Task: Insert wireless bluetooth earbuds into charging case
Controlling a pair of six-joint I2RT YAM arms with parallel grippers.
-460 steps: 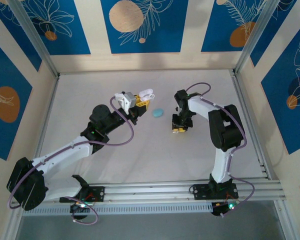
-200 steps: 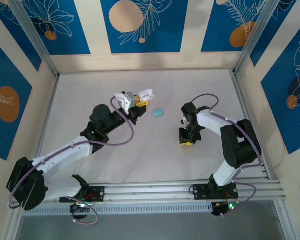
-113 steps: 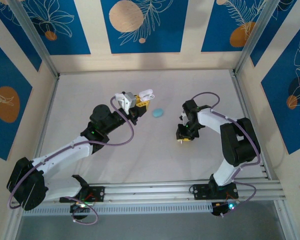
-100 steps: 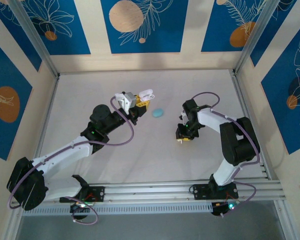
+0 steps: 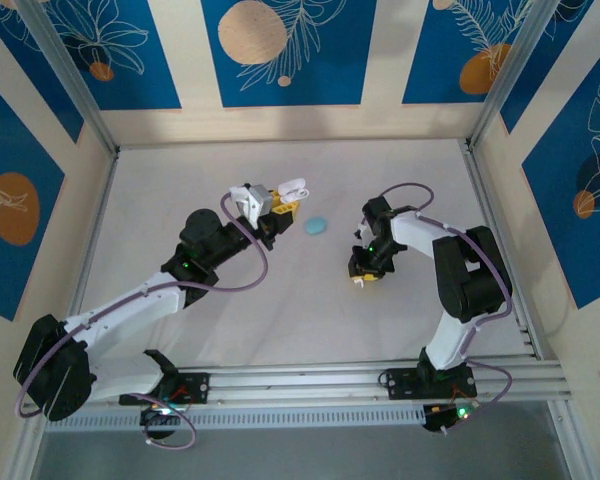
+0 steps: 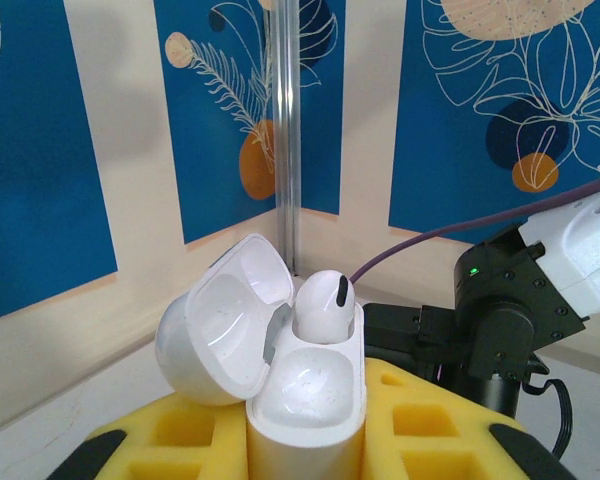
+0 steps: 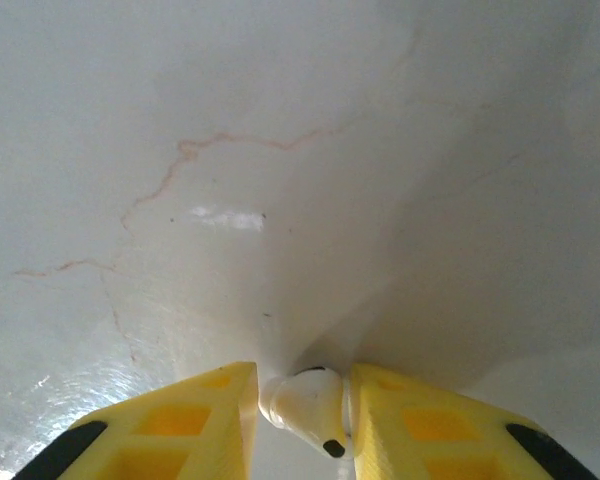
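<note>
Half done: one white earbud seated in the open case clamped by the left end effector, second earbud pinched narrowly in the right end effector down at the table, not yet cased.

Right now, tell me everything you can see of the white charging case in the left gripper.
The charging case is a white, glossy, plastic-looking pebble, held upright between the left gripper's yellow fingers, which press its lower sides. Its lid is swung open on its hinge, tipped to the left in the left wrist view with the hollow inside showing. One white earbud with a dark oval mark sits in the farther socket; the nearer socket is empty.
</note>
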